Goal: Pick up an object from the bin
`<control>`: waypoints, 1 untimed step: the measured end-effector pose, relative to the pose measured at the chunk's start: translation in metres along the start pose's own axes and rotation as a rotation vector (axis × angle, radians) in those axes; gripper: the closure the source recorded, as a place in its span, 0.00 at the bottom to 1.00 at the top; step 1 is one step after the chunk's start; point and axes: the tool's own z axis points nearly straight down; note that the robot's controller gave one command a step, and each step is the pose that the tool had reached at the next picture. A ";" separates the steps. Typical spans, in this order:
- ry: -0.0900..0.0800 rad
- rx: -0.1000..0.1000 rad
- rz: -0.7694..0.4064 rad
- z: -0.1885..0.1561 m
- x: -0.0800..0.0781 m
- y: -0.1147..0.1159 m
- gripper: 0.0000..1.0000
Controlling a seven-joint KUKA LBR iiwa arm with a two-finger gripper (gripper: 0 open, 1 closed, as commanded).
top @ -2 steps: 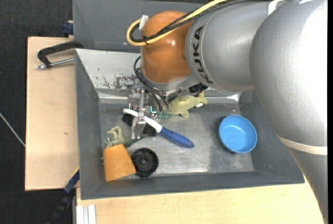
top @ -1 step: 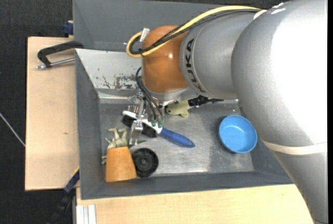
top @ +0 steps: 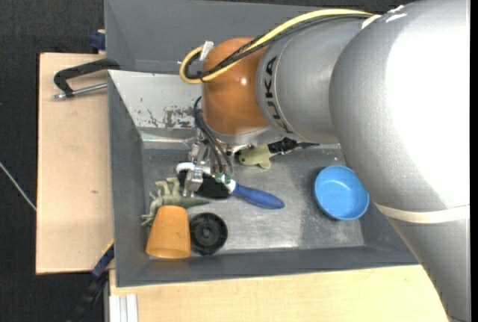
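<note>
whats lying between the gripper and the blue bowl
A blue-handled tool lies between the gripper and the blue bowl in the camera view; past its tip, bare bin floor.

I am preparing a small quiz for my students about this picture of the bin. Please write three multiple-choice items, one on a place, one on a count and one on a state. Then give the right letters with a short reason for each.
1. Where does the black round thing lie?
A) in the far right corner of the bin
B) right beside the orange cup, by the bin's near wall
C) outside the bin

2. How many blue things lie on the bin floor?
A) one
B) four
C) two

3. How does the blue bowl stand?
A) open side up, with nothing in it
B) upside down
C) open side up, with a ball in it

Answers:
1 B, it sits against the cup's right side, low in the view.
2 C, there are the bowl and a blue-handled tool.
3 A, its bare inside shows.
</note>
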 end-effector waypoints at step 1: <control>-0.006 -0.002 0.013 -0.111 -0.014 -0.001 1.00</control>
